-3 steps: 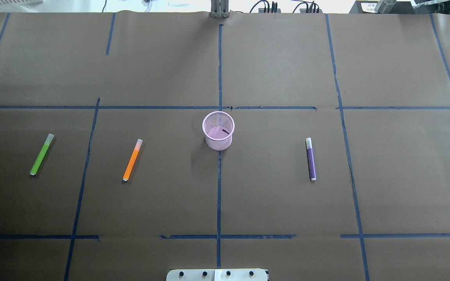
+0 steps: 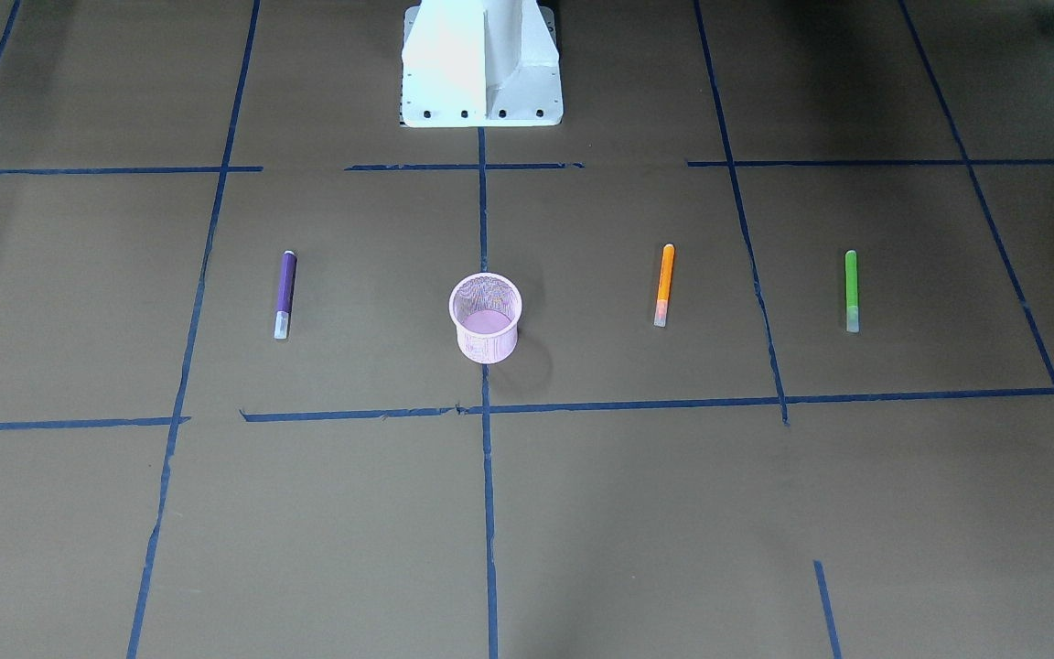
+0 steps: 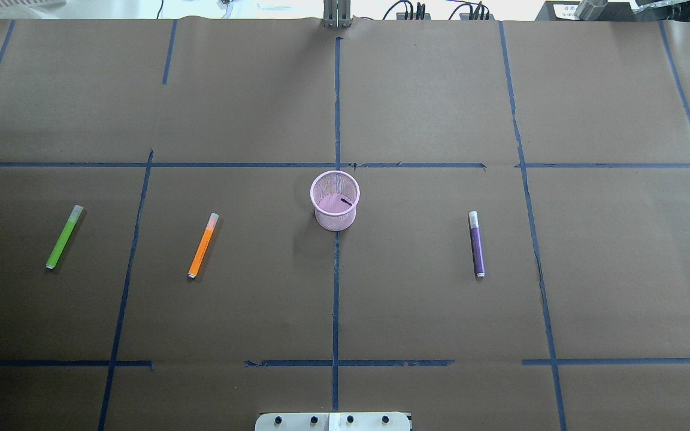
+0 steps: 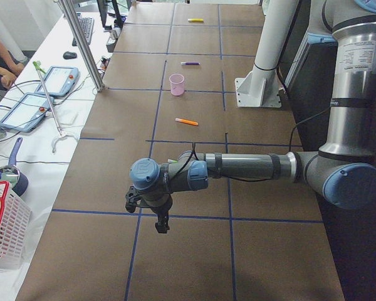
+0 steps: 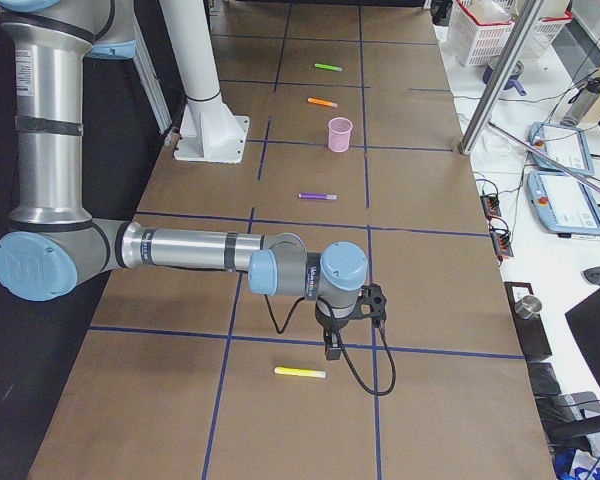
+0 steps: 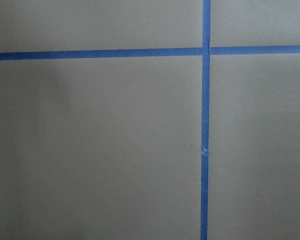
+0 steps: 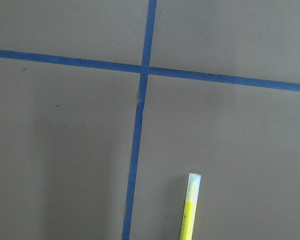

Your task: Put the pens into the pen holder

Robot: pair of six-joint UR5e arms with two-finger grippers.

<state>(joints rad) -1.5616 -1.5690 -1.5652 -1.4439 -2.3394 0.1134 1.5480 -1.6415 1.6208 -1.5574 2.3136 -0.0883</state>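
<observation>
Brown paper-covered table (image 3: pixel 441 299): nothing has shifted in half a second. Left gripper (image 4: pixel 162 226) and right gripper (image 5: pixel 332 348) hang at opposite table ends, jaw state: cannot tell. Round pink wire-mesh pen holder (image 3: pixel 335 200) stands mid-table and looks empty. Slim purple pen (image 3: pixel 477 244), orange pen (image 3: pixel 202 246) and green pen (image 3: pixel 63 237) lie flat, well apart from it. Collection not started.

The pen holder (image 3: pixel 334 200) stands upright on the table (image 3: pixel 429 311), out in front of the robot base (image 3: pixel 333 421). To the holder's left two pens lie flat: the nearer pen (image 3: pixel 202 245) and, beyond it, the outer pen (image 3: pixel 64 237). To the holder's right lies a third pen (image 3: pixel 477 244). Far beyond that, well apart from the holder, a fourth pen (image 5: pixel 300 372) lies near the right gripper (image 5: pixel 332 350). No pen touches the holder.
</observation>
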